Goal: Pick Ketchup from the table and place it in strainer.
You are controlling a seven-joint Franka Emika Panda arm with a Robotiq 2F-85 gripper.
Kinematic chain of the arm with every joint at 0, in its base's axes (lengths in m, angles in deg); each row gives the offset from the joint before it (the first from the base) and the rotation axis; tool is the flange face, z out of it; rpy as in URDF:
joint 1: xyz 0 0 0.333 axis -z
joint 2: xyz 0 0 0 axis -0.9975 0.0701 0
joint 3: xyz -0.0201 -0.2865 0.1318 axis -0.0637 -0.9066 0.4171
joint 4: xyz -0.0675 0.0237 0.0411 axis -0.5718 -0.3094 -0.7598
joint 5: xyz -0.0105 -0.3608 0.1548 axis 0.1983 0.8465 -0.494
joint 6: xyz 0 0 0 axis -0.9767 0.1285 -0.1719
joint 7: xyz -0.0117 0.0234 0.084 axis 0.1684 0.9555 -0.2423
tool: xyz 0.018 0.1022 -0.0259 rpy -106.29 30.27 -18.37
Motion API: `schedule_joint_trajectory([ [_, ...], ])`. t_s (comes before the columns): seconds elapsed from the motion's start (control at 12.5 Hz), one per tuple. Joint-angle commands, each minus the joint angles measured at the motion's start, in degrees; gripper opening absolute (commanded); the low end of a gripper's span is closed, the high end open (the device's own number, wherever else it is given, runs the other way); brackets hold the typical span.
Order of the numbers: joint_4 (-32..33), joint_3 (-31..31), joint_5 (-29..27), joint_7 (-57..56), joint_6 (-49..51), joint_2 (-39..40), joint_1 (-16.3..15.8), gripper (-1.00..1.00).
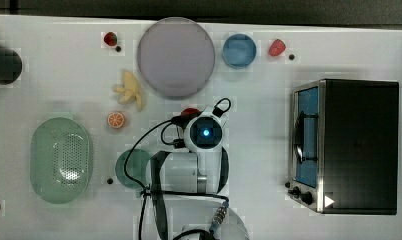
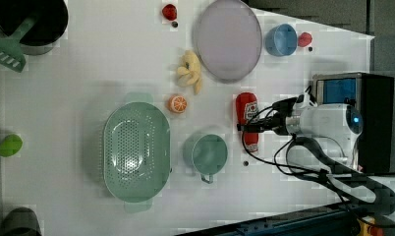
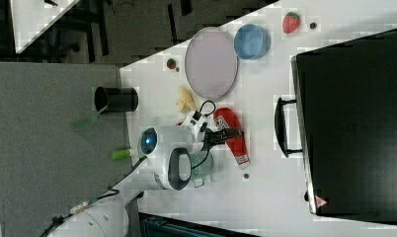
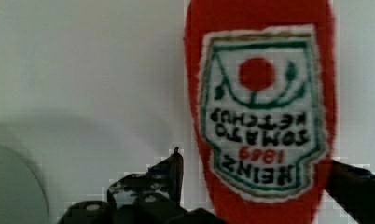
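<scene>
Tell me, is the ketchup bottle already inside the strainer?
No, in the left view the ketchup bottle lies flat on the white table, well to the left view's right of the mint-green strainer, which holds nothing.

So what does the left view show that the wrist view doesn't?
Left view alone: the large pale mint-green oval plastic strainer, the round teal-green cup, the orange slice, the peeled banana and the grey round plate.

Wrist view alone: the label's lettering, reading Heinz Tomato Ketchup, close up, with a dark finger on each side of the bottle.

Both: the bright red ketchup bottle lying on the white table, with the open pincer around it.
</scene>
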Motion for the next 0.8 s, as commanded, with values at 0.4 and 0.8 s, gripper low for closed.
schedule_joint_trajectory([
  [0.4, -0.73, -0.54, 0.24, -1.70, -0.18, -4.06, -0.12, 0.21],
  [0.8, -1.25, 0.19, 0.20, -1.29, 12.04, -17.14, -0.16, 0.21],
])
